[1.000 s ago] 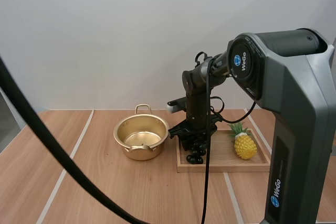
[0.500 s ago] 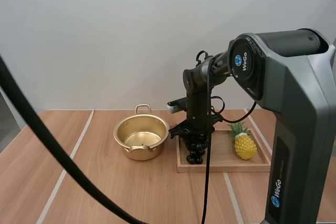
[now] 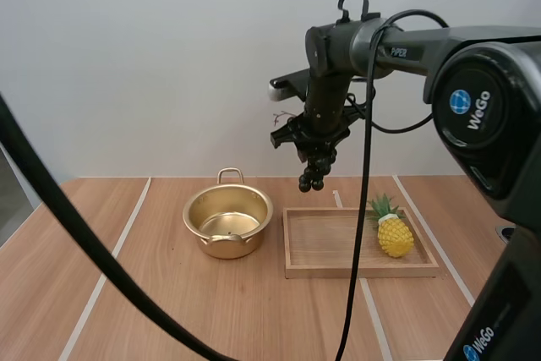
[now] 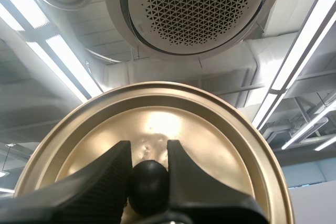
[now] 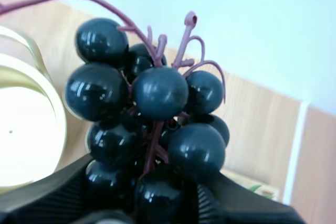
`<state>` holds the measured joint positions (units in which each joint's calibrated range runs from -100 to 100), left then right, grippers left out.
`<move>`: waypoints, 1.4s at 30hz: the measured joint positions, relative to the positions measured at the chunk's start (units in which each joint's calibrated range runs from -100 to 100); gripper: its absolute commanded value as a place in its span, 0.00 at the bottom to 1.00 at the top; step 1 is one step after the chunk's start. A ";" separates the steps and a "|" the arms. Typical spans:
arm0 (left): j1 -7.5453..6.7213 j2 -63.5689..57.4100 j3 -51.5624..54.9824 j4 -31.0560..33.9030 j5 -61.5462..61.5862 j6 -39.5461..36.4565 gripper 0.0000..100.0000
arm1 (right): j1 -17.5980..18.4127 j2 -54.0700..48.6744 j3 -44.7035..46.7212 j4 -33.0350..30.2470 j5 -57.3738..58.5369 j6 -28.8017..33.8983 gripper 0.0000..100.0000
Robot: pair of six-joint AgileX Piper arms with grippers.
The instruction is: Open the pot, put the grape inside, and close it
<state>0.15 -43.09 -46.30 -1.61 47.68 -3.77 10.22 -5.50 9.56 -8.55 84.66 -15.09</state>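
1 grape bunch (image 3: 314, 173) hangs pinched in the right claw (image 3: 313, 153); 1 pot (image 3: 226, 248) stands open. Left claw (image 4: 148, 176) pinches the knob (image 4: 148, 186) of 1 lid (image 4: 157, 121), its rim partly cut off.

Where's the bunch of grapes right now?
High view: the grapes hang in the air from the right gripper, above the wooden tray's left end, just right of the open pot.

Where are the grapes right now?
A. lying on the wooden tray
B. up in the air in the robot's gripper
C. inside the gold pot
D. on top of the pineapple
B: the right gripper pinches the bunch of grapes in the air, well above the gold pot and the wooden tray.
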 measured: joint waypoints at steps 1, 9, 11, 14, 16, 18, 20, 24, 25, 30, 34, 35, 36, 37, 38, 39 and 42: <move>0.00 0.00 0.00 0.11 0.00 0.00 0.00 | 0.00 -0.60 -0.50 0.00 0.00 0.00 0.00; 0.00 0.00 0.00 2.23 0.00 0.09 0.00 | 0.00 -4.91 -5.19 8.55 1.58 -6.54 0.00; 0.00 0.00 0.00 3.21 0.07 0.09 0.00 | 0.00 -4.91 -5.64 11.04 1.77 -8.69 0.00; 0.00 -0.28 0.00 4.89 1.50 0.19 0.00 | 0.00 -4.91 -5.64 16.29 2.73 -13.88 0.00; 0.00 -0.53 0.00 5.37 2.67 0.19 0.00 | 0.07 -4.91 -5.64 20.43 3.64 -17.20 0.00; 0.00 -0.93 0.00 5.61 3.97 0.30 0.00 | 0.35 -4.91 -5.64 24.13 5.04 -20.36 0.00; 0.00 -1.34 0.00 5.72 4.54 0.30 0.00 | 1.13 -4.91 -5.64 25.99 6.07 -22.38 0.00; 0.00 -1.41 0.00 6.65 5.53 0.30 0.00 | 3.99 -4.91 -5.64 27.21 7.05 -23.69 0.00; 0.00 -1.41 0.00 7.16 5.72 0.30 0.00 | 4.90 -4.91 -5.64 27.21 7.05 -23.82 0.00; 0.00 -1.41 0.00 8.57 5.84 0.30 0.00 | 9.11 -4.02 -5.79 25.57 7.35 -22.73 0.00; 0.00 -1.51 0.00 8.67 5.91 0.30 0.00 | 11.15 -0.65 -5.94 19.91 7.35 -19.80 0.00; 0.00 -1.65 0.00 8.67 5.91 0.30 0.00 | 11.37 0.46 -5.94 18.42 7.35 -19.19 0.00; 0.00 -1.89 0.00 8.67 6.06 0.30 0.00 | 11.58 1.60 -5.94 16.60 7.35 -18.40 0.00; 0.00 -2.05 0.00 8.67 6.06 0.30 0.00 | 11.65 2.74 -5.94 14.43 7.01 -17.65 0.00; 0.00 -2.34 0.00 8.67 6.13 0.30 0.00 | 11.75 3.58 -5.94 12.98 6.68 -17.02 0.00; 0.00 -2.62 0.00 8.67 6.13 0.30 0.00 | 11.77 4.60 -5.94 11.28 6.01 -16.44 0.00; 0.00 -3.19 0.00 8.78 6.13 0.30 0.00 | 11.77 6.88 -5.94 8.23 3.08 -15.79 0.00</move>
<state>0.15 -46.28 -46.30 7.17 53.81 -3.47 21.99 1.37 3.61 -0.31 87.74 -30.88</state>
